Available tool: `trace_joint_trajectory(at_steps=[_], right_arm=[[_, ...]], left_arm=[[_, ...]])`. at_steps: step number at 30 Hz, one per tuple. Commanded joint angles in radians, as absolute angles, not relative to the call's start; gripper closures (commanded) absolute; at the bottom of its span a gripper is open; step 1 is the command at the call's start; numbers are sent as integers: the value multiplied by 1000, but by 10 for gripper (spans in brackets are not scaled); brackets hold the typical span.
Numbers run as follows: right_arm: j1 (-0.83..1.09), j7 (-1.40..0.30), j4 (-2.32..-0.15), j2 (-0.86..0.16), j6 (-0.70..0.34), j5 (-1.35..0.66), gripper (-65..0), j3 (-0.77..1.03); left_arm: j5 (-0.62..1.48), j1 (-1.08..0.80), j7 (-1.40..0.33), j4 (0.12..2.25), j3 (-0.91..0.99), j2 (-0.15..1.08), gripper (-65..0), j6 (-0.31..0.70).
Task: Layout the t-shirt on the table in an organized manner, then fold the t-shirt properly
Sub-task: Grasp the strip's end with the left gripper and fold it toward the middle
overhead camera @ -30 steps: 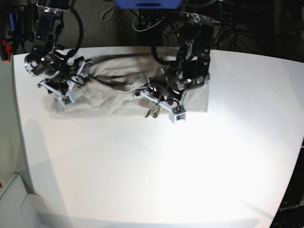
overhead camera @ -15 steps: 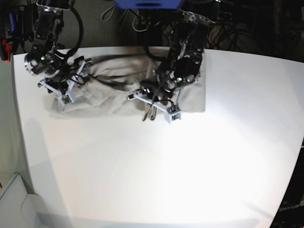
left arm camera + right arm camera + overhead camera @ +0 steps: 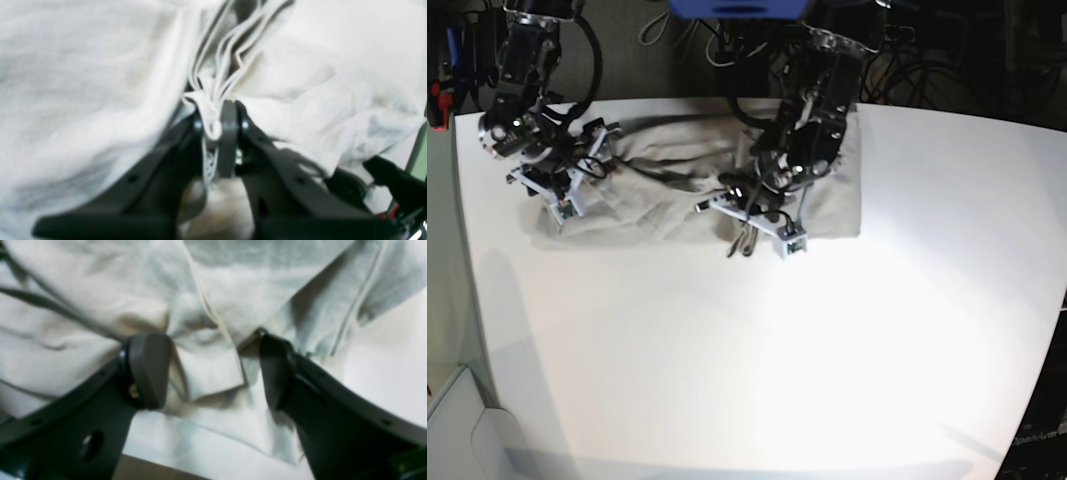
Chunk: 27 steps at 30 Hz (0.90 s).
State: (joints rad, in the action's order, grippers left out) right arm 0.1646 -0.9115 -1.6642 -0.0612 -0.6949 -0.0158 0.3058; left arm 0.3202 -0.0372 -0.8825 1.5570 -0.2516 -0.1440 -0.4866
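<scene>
The pale grey-beige t-shirt (image 3: 672, 180) lies wrinkled along the far side of the white table (image 3: 757, 360). My left gripper (image 3: 217, 128) is shut on a bunch of thin folds of the t-shirt (image 3: 83, 83); in the base view this gripper (image 3: 745, 240) sits at the shirt's near edge, around its middle. My right gripper (image 3: 213, 373) stands open just above the t-shirt (image 3: 233, 300), with a folded hem corner between its fingers (image 3: 150, 370). In the base view that arm (image 3: 547, 170) is over the shirt's left end.
Bare table (image 3: 383, 373) shows right of the right gripper's fingers. Cables and dark equipment (image 3: 727, 40) crowd the space behind the table's far edge. A pale bin corner (image 3: 467, 430) sits off the table at the lower left.
The left arm has shifted leftward in the base view, still gripping the cloth, and more of the shirt's right part now lies uncovered. The right arm has not moved.
</scene>
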Motion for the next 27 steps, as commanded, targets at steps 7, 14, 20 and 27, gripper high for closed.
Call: trace_joint_trajectory(at_steps=[7, 14, 20, 27], right_arm=[[173, -960, -1662, -64, -698, 21, -435, 305], [170, -960, -1662, -62, -698, 21, -435, 305], [166, -958, -1662, -62, -698, 19, -435, 305], [165, -955, -1662, -62, -698, 19, -435, 305]], left_arm=[[367, -21, -881, 1573, -269, -157, -98, -501], [372, -22, -878, 1583, -271, -157, -434, -501], [377, -27, -748, 1659, -335, -157, -444, -496], [378, -22, -714, 1673, -466, -157, -444, -495]])
